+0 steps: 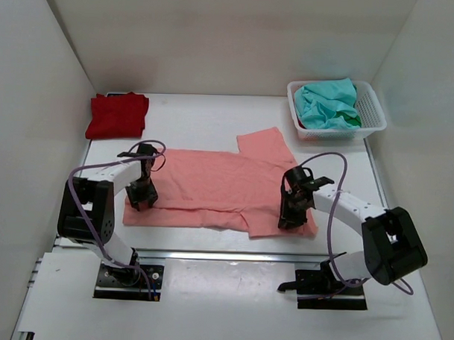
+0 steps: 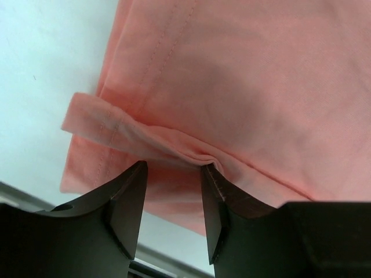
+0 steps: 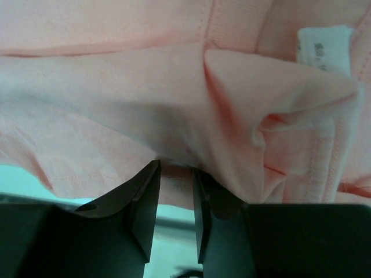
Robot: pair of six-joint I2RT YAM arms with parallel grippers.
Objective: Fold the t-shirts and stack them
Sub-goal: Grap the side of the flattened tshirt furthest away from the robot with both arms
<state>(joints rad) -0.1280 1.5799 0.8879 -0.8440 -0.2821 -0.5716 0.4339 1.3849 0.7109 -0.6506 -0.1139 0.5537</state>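
Observation:
The salmon-pink t-shirt (image 1: 219, 185) lies spread flat across the middle of the table, partly folded, with one sleeve pointing to the back. My left gripper (image 1: 140, 200) is down at its near left corner, with the jaws open around a raised fold of the hem (image 2: 174, 168). My right gripper (image 1: 287, 219) is down at the near right part, with the jaws open a little under a bunched fold (image 3: 175, 168). The deep red t-shirt (image 1: 118, 114) lies folded at the back left. The teal-green t-shirt (image 1: 328, 103) is crumpled in the basket.
The white lattice basket (image 1: 374, 108) stands at the back right. White walls close the table on the left, back and right. The table's metal front edge (image 1: 209, 253) runs just below the shirt. A white label (image 3: 324, 49) shows by the collar.

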